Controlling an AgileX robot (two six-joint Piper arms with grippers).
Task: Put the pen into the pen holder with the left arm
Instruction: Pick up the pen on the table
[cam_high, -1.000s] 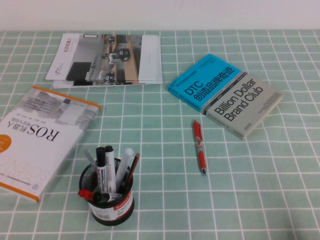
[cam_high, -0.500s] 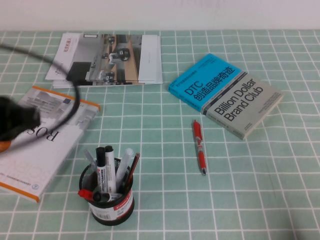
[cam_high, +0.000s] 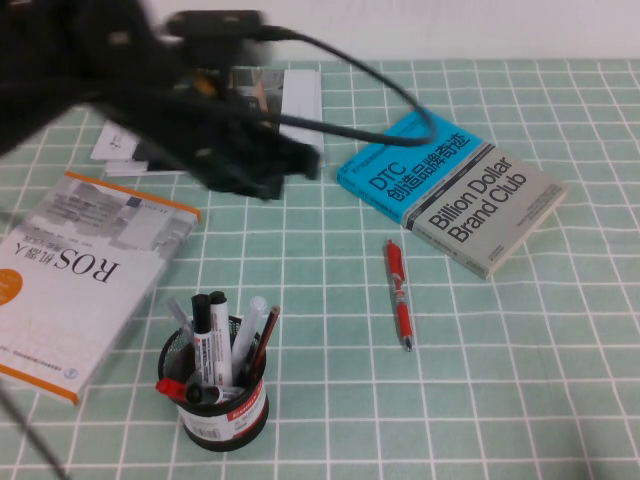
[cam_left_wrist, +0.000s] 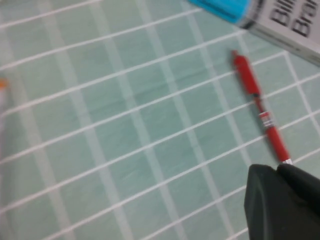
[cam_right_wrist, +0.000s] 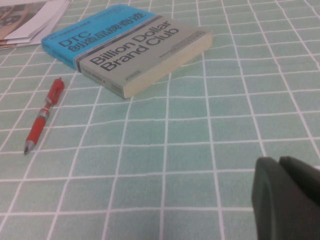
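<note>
The red pen (cam_high: 399, 293) lies flat on the green checked cloth, tip toward me, in front of the blue-and-grey book. It also shows in the left wrist view (cam_left_wrist: 260, 109) and the right wrist view (cam_right_wrist: 44, 115). The black mesh pen holder (cam_high: 215, 390) stands at the front left, holding markers and a pencil. My left arm (cam_high: 190, 120) is a dark blur above the back left of the table, well left of the pen. My left gripper (cam_left_wrist: 278, 169) is shut and empty, hovering short of the pen's tip. My right gripper (cam_right_wrist: 279, 164) is shut and empty, right of the pen.
A blue-and-grey book (cam_high: 452, 186) lies at the back right. A white "ROS" book (cam_high: 75, 270) lies at the left. Magazines (cam_high: 290, 115) lie at the back, partly behind the arm. A black cable (cam_high: 350, 70) arcs over the blue book's corner.
My left arm has swept in from the left edge toward the back middle, now over the magazines. The pen, the pen holder and the books have not moved.
</note>
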